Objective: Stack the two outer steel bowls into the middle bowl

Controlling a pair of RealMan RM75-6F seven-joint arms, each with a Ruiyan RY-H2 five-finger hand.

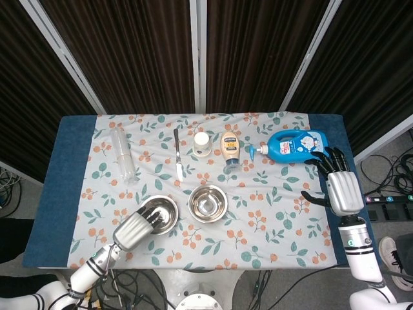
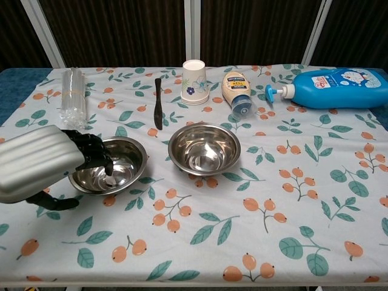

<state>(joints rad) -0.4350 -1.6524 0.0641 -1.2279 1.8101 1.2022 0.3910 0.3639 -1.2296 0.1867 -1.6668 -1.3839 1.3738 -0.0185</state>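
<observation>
Two steel bowls sit on the floral cloth. The left bowl [image 1: 159, 214] [image 2: 115, 165] stands beside the other bowl [image 1: 207, 203] [image 2: 204, 148], a small gap between them. My left hand [image 1: 137, 227] [image 2: 45, 168] is at the left bowl's near-left rim. Its fingers [image 2: 94, 153] curl over the rim into the bowl, while the thumb lies outside on the cloth, apart from the rim. The bowl rests flat on the table. My right hand [image 1: 339, 186] hovers with fingers spread at the table's right edge, holding nothing; only the head view shows it.
Along the back lie a clear plastic bundle [image 1: 122, 154] [image 2: 73, 99], a black knife [image 1: 178, 154] [image 2: 158, 103], a paper cup [image 1: 202, 143], a squeeze bottle [image 1: 230, 150] and a blue pump bottle [image 1: 297, 144] [image 2: 339, 88].
</observation>
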